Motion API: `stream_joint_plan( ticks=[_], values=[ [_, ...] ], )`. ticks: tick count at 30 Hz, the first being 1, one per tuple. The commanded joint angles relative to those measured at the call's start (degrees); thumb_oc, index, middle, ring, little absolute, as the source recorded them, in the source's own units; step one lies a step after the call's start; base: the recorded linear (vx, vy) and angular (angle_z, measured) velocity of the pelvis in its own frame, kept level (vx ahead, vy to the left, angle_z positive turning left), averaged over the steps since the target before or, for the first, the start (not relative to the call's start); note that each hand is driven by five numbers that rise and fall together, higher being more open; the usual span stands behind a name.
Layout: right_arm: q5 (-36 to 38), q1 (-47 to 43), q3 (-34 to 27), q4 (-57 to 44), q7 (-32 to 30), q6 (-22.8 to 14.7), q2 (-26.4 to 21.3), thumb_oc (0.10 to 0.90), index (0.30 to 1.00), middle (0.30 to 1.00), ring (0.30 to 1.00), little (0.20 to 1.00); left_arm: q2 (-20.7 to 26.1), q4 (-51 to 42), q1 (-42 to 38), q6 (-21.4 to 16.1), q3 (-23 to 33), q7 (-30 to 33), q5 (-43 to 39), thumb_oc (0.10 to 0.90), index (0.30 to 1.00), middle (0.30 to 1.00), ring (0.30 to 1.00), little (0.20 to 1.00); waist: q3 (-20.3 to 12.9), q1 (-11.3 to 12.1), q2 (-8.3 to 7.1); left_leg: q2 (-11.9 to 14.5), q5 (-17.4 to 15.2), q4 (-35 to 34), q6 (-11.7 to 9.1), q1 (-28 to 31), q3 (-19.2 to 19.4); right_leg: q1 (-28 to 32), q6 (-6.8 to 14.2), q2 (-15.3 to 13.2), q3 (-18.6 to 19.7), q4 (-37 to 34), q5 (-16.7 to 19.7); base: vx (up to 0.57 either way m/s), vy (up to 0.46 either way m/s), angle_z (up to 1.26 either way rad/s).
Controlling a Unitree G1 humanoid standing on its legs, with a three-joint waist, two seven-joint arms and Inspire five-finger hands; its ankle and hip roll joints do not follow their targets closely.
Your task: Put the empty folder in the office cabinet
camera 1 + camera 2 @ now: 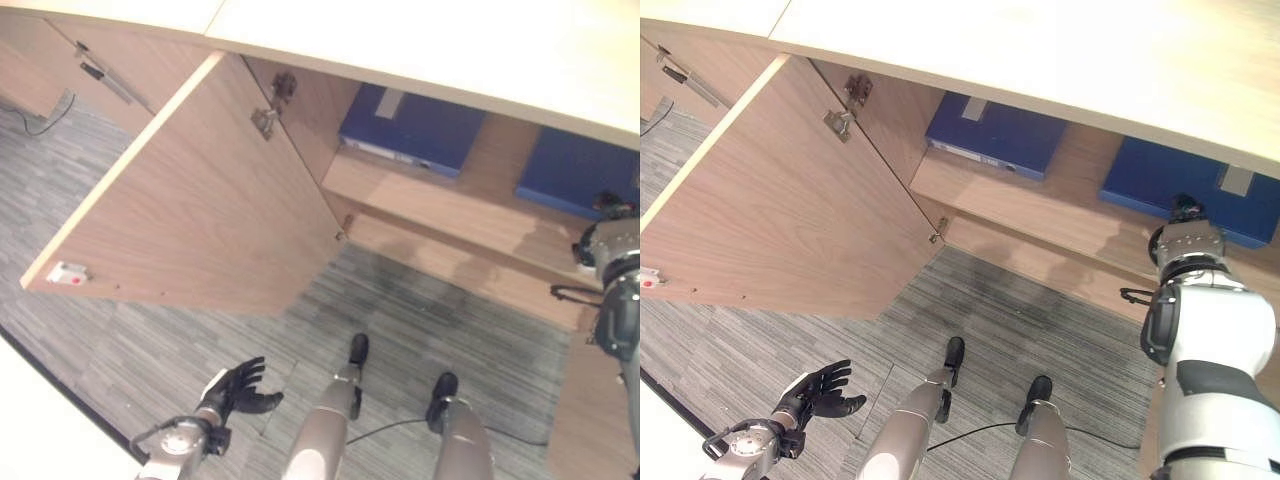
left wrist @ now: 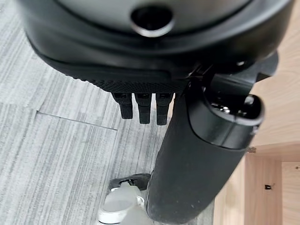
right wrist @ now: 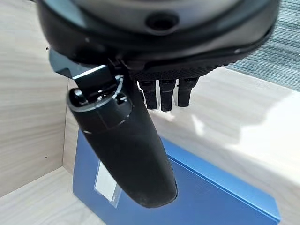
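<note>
A blue folder (image 1: pixel 1180 180) lies flat on the cabinet shelf (image 1: pixel 1040 205) at the right, with a white label (image 3: pixel 107 183) on its top cover. My right hand (image 1: pixel 1187 211) reaches into the cabinet just above it. In the right wrist view the thumb (image 3: pixel 126 150) stands straight over the folder (image 3: pixel 215 197) and the fingers (image 3: pixel 161 96) are relaxed and hold nothing. My left hand (image 1: pixel 236 388) hangs low over the floor at the lower left, with its fingers spread and nothing in them.
A second blue folder (image 1: pixel 410 128) lies further left on the same shelf. The cabinet door (image 1: pixel 200 210) stands wide open to the left, over the grey carpet (image 1: pixel 430 320). The cabinet's pale top (image 1: pixel 450 45) overhangs the opening.
</note>
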Motion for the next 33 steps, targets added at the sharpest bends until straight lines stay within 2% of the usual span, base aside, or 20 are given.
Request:
stream_joint_plan(
  ticks=[1, 7, 8, 9, 11, 12, 13, 14, 16, 17, 19, 20, 24, 25, 27, 29, 31, 33],
  values=[
    [-2.1, 1.8, -0.5, -4.3, 2.2, -2.9, 0.2, 0.8, 0.9, 0.9, 0.9, 0.9, 0.9, 1.7, -0.8, -1.7, 2.1, 1.2, -2.0, 0.8, 0.9, 0.9, 0.9, 0.9, -0.4, 0.4, -0.32, 3.7, -8.1, -0.3, -3.7, 3.5, 0.0, 5.3, 3.6, -0.1, 2.4, -3.6, -3.9, 0.0, 0.0, 0.0],
    [-5.4, 13.6, -0.9, -15.0, 2.6, -7.1, 13.9, 0.8, 0.9, 0.9, 0.9, 0.9, -1.9, 4.3, -2.2, -1.5, 4.1, 2.2, -3.7, 0.8, 0.9, 0.9, 0.9, 0.9, -0.9, -1.1, -3.08, 5.0, -7.1, -2.7, -3.5, 6.5, 0.3, 8.7, 4.0, 0.1, 2.1, -8.7, -0.4, -0.01, 0.005, -0.09],
    [-9.4, 20.1, 1.4, -24.0, 2.7, -8.5, 19.0, 0.8, 0.9, 0.9, 0.9, 0.9, -3.2, 5.6, -1.8, -1.3, 5.5, 2.5, -3.9, 0.8, 0.9, 0.9, 0.9, 0.9, -1.5, -2.2, -4.74, 5.6, -7.4, -3.7, -3.5, 8.7, 0.8, 10.6, 4.2, 0.2, 2.2, -10.0, 0.1, 0.04, 0.012, -0.08],
    [-9.8, 20.8, 1.4, -25.0, 2.1, -8.5, 19.5, 0.8, 0.9, 0.9, 0.9, 0.9, -3.1, 5.5, -1.5, -1.3, 5.5, 2.5, -3.9, 0.8, 0.9, 0.9, 0.9, 0.9, -1.7, -2.3, -4.71, 5.6, -6.7, -4.1, -3.4, 8.8, 0.8, 10.7, 4.2, 0.3, 2.1, -10.7, 0.9, 0.1, 0.032, -0.1],
    [-22.1, 36.7, 7.8, -45.8, 2.9, -8.1, 25.3, 0.8, 0.9, 0.9, 0.9, 0.9, -5.1, 6.4, 0.2, -1.0, 8.6, 3.2, -2.9, 0.8, 0.9, 0.9, 0.9, 0.9, -2.9, -4.3, -6.91, 6.3, -6.5, -6.3, -3.1, 13.1, 1.8, 14.3, 4.7, 0.4, 1.8, -13.0, 2.5, 0.11, 0.041, -0.1],
    [-27.3, 42.1, 9.6, -51.1, 4.7, -7.0, 24.9, 0.8, 0.9, 0.9, 0.9, 0.9, -5.6, 6.8, 0.7, -1.0, 9.9, 3.4, -2.1, 0.8, 0.9, 0.9, 0.9, 0.9, -3.2, -5.0, -7.58, 6.4, -6.8, -7.0, -3.1, 14.9, 2.1, 15.8, 4.9, 0.5, 1.6, -13.5, 2.5, 0.07, 0.039, 0.01],
    [-27.4, 42.4, 9.7, -51.5, 4.5, -6.9, 25.0, 0.8, 0.9, 0.9, 0.9, 0.9, -5.7, 6.8, 0.8, -1.1, 9.9, 3.4, -2.1, 0.8, 0.9, 0.9, 0.9, 0.9, -3.4, -5.0, -7.5, 6.4, -6.5, -7.1, -3.0, 14.8, 2.1, 15.8, 4.9, 0.5, 1.5, -13.9, 3.0, 0.12, 0.042, 0.09],
    [-34.2, 50.2, 10.7, -56.0, 9.1, -5.8, 23.5, 0.8, 0.9, 0.9, 0.9, 0.9, -6.3, 7.9, 1.7, -1.6, 11.9, 2.9, -0.6, 0.8, 0.9, 0.9, 0.9, 0.9, -4.7, -5.8, -8.56, 6.7, -6.5, -8.7, -2.9, 17.6, 2.4, 18.4, 5.1, 0.7, 1.0, -15.6, 3.3, 0.13, 0.029, 0.0],
    [-39.2, 55.2, 11.2, -56.7, 14.6, -5.3, 21.7, 0.8, 0.9, 0.9, 0.9, 0.9, -6.9, 9.7, 1.9, -2.4, 13.9, 2.0, 0.8, 0.8, 0.9, 0.9, 0.9, 0.9, -6.0, -6.4, -9.33, 6.7, -6.5, -10.2, -2.9, 20.2, 2.6, 20.8, 5.5, 0.7, 0.6, -17.4, 3.7, 0.14, 0.043, 0.03],
    [-40.9, 57.6, 11.8, -57.2, 17.8, -5.5, 20.9, 0.8, 0.9, 0.9, 0.9, 0.9, -7.1, 10.7, 2.1, -2.8, 14.8, 1.3, 1.5, 0.8, 0.9, 0.9, 0.9, 0.9, -6.7, -6.7, -9.52, 6.6, -6.4, -11.0, -2.9, 21.7, 2.8, 22.1, 5.6, 0.8, 0.4, -18.4, 3.9, 0.09, 0.036, 0.05],
    [-41.5, 59.5, 11.9, -57.0, 19.3, -6.0, 20.8, 0.8, 0.9, 0.9, 0.9, 0.9, -7.3, 11.4, 2.3, -3.0, 15.3, 0.7, 1.9, 0.8, 0.9, 0.9, 0.9, 0.9, -7.4, -6.8, -9.73, 6.7, -6.4, -11.8, -3.0, 23.1, 3.0, 23.4, 5.8, 1.0, 0.2, -19.4, 4.1, 0.08, 0.012, -0.03],
    [-44.2, 61.9, 13.1, -56.5, 22.1, -6.1, 20.2, 0.8, 0.9, 0.9, 0.9, 0.9, -7.6, 13.3, 2.3, -3.3, 16.4, -0.3, 3.0, 0.8, 0.9, 0.9, 0.9, 0.9, -9.0, -6.8, -10.25, 6.7, -6.4, -12.7, -3.2, 24.9, 3.1, 25.2, 6.1, 1.3, -0.1, -20.7, 4.1, 0.1, -0.005, -0.05],
    [-47.2, 65.0, 14.9, -57.2, 25.7, -6.0, 19.7, 0.8, 0.9, 0.9, 0.9, 0.9, -7.8, 14.2, 3.3, -3.8, 17.6, -1.2, 3.8, 0.8, 0.9, 0.9, 0.9, 0.9, -10.8, -6.5, -10.6, 7.1, -6.5, -13.5, -3.4, 27.4, 2.8, 27.2, 5.9, 1.8, -0.5, -20.6, 3.4, 0.07, -0.03, 0.0],
    [-49.4, 66.2, 15.9, -57.1, 26.6, -5.7, 19.2, 0.8, 0.9, 0.9, 0.9, 0.9, -7.6, 14.1, 3.9, -4.1, 18.1, -1.8, 3.8, 0.8, 0.9, 0.9, 0.9, 0.9, -11.5, -5.9, -10.62, 7.5, -6.5, -13.5, -3.5, 28.0, 2.4, 28.0, 5.7, 2.1, -1.0, -19.9, 2.3, 0.02, -0.047, 0.08],
    [-49.3, 66.3, 16.2, -56.8, 26.9, -5.7, 19.5, 0.8, 0.9, 0.9, 0.9, 0.9, -7.6, 14.3, 4.0, -4.1, 18.2, -1.9, 3.9, 0.8, 0.9, 0.9, 0.9, 0.9, -11.6, -5.7, -10.58, 7.8, -6.3, -13.4, -3.6, 28.2, 1.9, 28.4, 5.5, 2.2, -1.4, -19.5, 1.7, -0.01, -0.074, 0.15],
    [-49.3, 66.8, 17.2, -57.0, 27.8, -5.9, 19.7, 0.8, 0.9, 0.9, 0.9, 0.9, -7.3, 14.7, 3.8, -4.4, 18.0, -1.9, 4.0, 0.8, 0.9, 0.9, 0.9, 0.9, -11.5, -4.4, -10.06, 8.5, -4.5, -13.1, -4.8, 27.2, 0.5, 29.2, 4.6, 3.0, -3.2, -18.8, 0.1, -0.11, -0.094, 0.24],
    [-48.9, 66.3, 17.3, -56.7, 27.5, -6.3, 19.5, 0.8, 0.9, 0.9, 0.9, 0.9, -7.4, 15.4, 1.8, -4.6, 17.8, -1.7, 2.6, 0.8, 0.9, 0.9, 0.9, 0.9, -10.8, -3.7, -9.38, 8.7, -0.4, -13.1, -7.1, 23.4, -1.7, 29.4, 4.2, 3.4, -6.1, -19.6, -0.6, -0.21, -0.061, 0.52],
    [-50.1, 65.9, 18.0, -56.1, 27.2, -6.1, 19.0, 0.8, 0.9, 0.9, 0.9, 0.9, -8.1, 15.9, 1.0, -4.8, 18.3, -1.2, 1.7, 0.8, 0.9, 0.9, 0.9, 0.9, -10.7, -2.9, -9.04, 8.2, 1.0, -13.3, -7.6, 20.8, -2.5, 29.1, 4.0, 3.2, -8.0, -20.4, -0.2, -0.17, -0.018, 0.84]
  ],
)
